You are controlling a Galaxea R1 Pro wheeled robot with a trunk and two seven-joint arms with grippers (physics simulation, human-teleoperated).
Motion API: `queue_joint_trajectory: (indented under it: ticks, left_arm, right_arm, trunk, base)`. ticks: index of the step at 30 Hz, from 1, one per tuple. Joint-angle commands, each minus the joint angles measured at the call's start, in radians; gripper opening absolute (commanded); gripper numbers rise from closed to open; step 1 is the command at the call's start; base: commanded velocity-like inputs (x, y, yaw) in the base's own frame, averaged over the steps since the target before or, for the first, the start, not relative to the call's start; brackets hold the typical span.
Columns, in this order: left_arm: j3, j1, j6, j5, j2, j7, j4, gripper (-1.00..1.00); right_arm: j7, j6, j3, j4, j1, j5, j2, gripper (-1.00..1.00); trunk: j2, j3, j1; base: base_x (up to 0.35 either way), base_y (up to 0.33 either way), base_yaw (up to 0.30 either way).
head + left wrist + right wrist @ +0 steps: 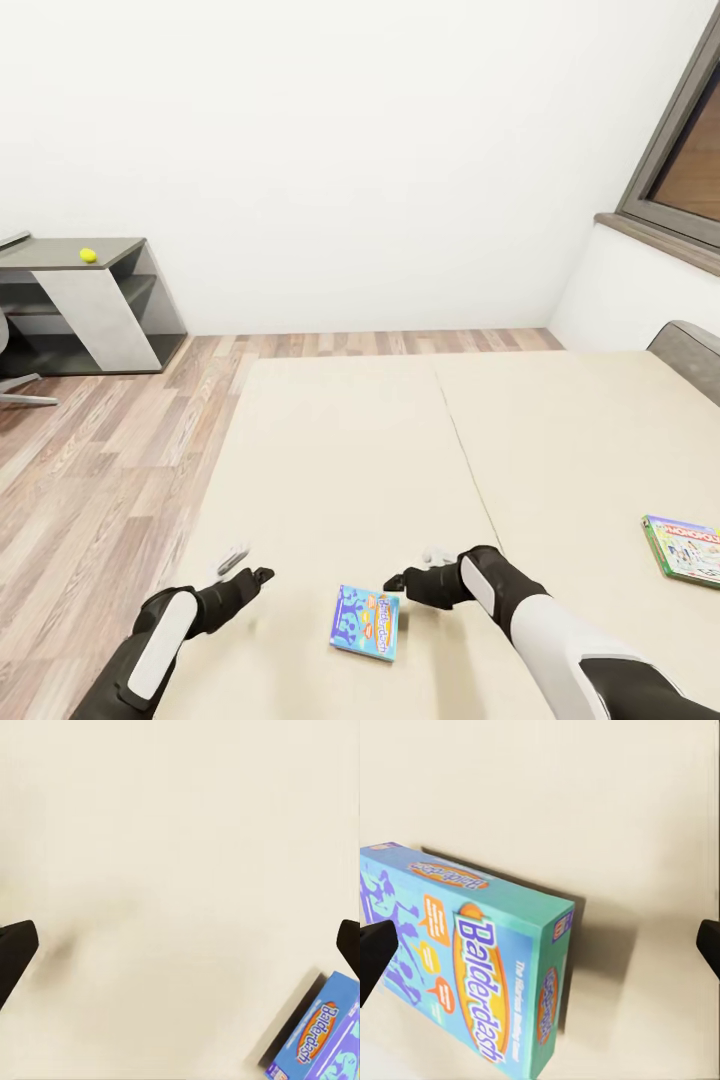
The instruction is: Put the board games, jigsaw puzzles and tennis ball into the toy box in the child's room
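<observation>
You've packed nothing yet, as far as can be seen. The blue game (366,622) lies flat on the bed (350,450) between your tools, the Monopoly game (685,547) well apart toward the headboard. Left tool (243,570) and right tool (412,572) gape wide, both empty. A ball (88,255) sits on the far dark desk (90,300). Nothing blocks the blue game.

I'm looking down on the bed (400,450), a plain beige mattress with a seam running along its length and a grey-brown headboard corner at the right. Lying flat on it near me is the blue Balderdash box (366,622), and the Monopoly box (685,547) lies well apart from it at the right edge of my head view.
</observation>
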Motion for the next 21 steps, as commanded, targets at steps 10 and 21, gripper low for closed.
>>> queue_joint_trajectory:
  ticks: [10, 21]
  left_arm:
    - [0.002, 0.011, 0.007, 0.012, 0.038, 0.007, -0.011, 1.0]
    - [0.002, 0.014, 0.008, 0.013, 0.043, 0.007, -0.012, 1.0]
  right_arm:
    - [-0.045, 0.009, -0.007, -0.017, 0.003, -0.007, -0.002, 1.0]
    - [-0.05, 0.014, -0.01, -0.02, 0.003, -0.008, -0.001, 1.0]
  trunk:
    - [0.0, -0.001, 0.0]
    - [0.0, -0.001, 0.0]
  base:
    - [0.0, 0.0, 0.0]
    - [0.0, 0.0, 0.0]
